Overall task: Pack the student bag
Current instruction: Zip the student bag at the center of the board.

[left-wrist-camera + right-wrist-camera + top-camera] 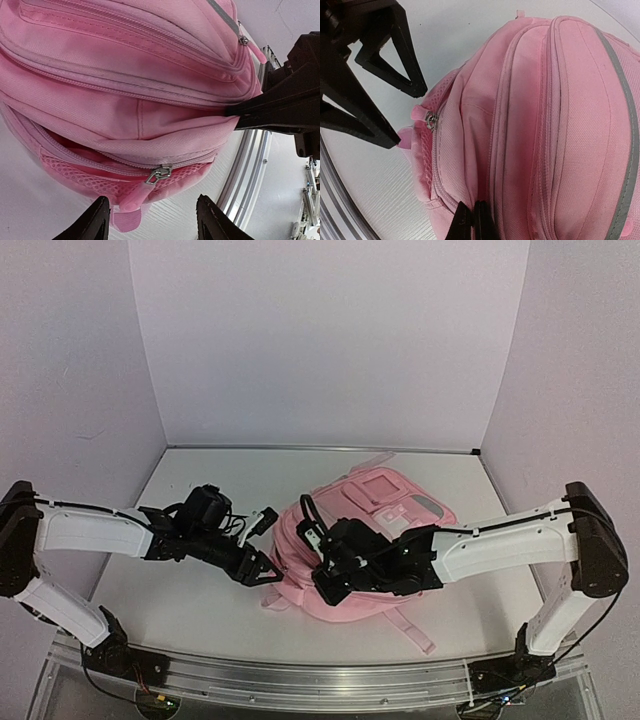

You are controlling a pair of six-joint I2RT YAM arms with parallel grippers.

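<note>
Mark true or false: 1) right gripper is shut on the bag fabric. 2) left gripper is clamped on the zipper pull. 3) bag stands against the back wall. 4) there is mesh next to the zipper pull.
1) True. The right gripper is shut, pinching a fold of the student bag.
2) False. The left gripper is open, with a finger on either side of the metal zipper pull and neither touching it.
3) False. The bag lies on the table between the two arms, well clear of the back wall.
4) True. Pink mesh sits just beside the zipper pull.
</note>
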